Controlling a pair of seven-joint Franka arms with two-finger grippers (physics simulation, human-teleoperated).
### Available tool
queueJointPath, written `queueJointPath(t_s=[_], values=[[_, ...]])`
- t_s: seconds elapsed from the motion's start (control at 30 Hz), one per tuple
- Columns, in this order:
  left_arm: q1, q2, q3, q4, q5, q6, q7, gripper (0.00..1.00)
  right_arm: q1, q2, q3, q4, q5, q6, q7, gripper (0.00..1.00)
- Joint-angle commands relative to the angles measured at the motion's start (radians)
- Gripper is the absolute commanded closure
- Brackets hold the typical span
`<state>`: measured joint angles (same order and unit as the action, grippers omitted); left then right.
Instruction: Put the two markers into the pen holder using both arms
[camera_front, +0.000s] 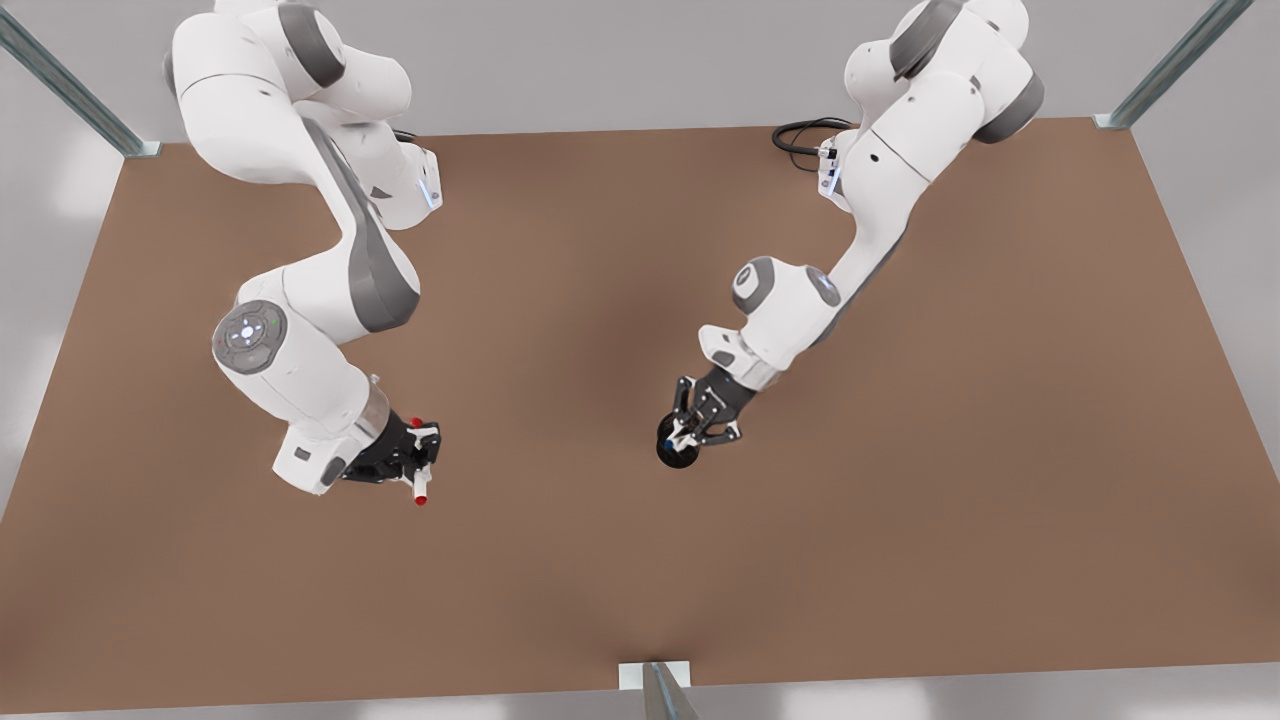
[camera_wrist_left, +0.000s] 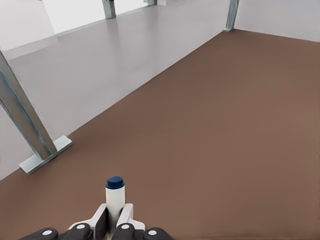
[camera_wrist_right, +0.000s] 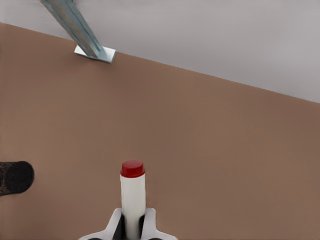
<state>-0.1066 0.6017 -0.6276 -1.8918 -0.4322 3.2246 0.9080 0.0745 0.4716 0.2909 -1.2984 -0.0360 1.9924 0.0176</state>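
Right gripper (camera_front: 425, 462) clamped on red marker (camera_front: 421, 487), front view's left, above table (camera_front: 900, 520). Left gripper (camera_front: 690, 432) pinching blue marker (camera_wrist_left: 114, 199), seemingly right over pen holder (camera_front: 676, 453).

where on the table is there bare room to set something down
Bare table: the wide strip along the near edge, the middle between the arms, and both outer sides. Crowded: around the pen holder, where the left gripper holds the blue marker, and where the right gripper holds the red marker.
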Motion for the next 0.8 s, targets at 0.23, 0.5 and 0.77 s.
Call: queueJointPath(t_s=[0.23, 0.5, 0.77], values=[[-0.042, 0.038, -0.001, 0.045, -0.031, 0.06, 0.305, 0.79, 0.102, 0.07, -0.001, 0.06, -0.012, 0.338, 0.216, 0.79], [-0.074, 0.082, -0.001, 0.046, -0.034, 0.115, 0.304, 0.79, 0.211, 0.208, -0.019, 0.205, -0.104, 0.45, 0.332, 0.79], [-0.091, 0.081, 0.0, 0.011, -0.034, 0.152, 0.282, 0.79, 0.426, 0.298, -0.231, 0.297, -0.104, 0.546, 0.507, 0.79]])
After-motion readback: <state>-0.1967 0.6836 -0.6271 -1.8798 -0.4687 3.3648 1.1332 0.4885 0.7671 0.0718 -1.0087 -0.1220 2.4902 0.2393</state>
